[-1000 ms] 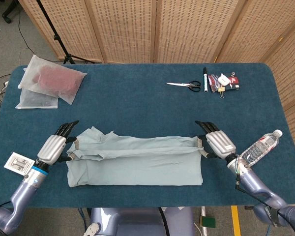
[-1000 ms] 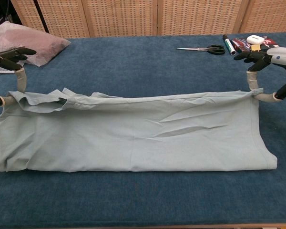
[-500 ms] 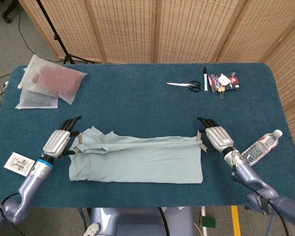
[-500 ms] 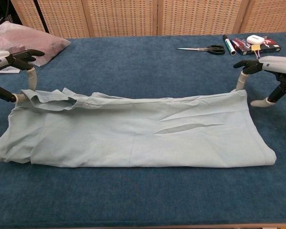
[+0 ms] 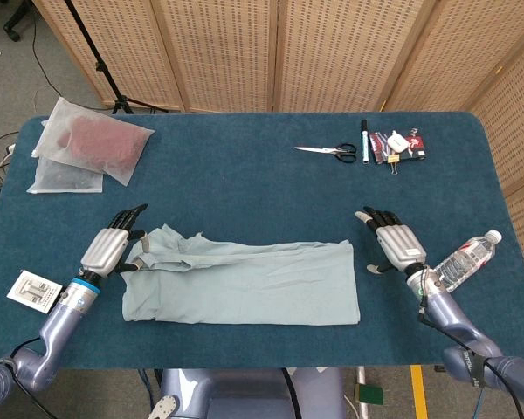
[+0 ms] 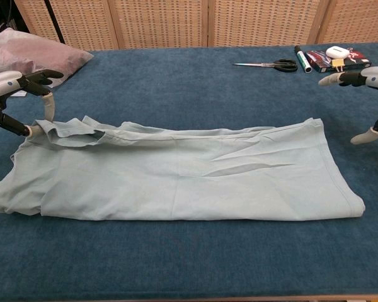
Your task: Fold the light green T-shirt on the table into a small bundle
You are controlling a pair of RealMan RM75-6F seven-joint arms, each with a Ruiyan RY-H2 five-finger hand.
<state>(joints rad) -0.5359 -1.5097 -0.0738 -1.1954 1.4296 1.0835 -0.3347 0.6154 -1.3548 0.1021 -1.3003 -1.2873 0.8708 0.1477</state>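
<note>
Lying as long folded strip on bench, T-shirt needs crosswise folds; left robot hand pinches collar end, right robot hand spread, empty.

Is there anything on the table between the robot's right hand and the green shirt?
No: only bare blue tablecloth separates the right hand from the T-shirt, clearest in the head view.
</note>
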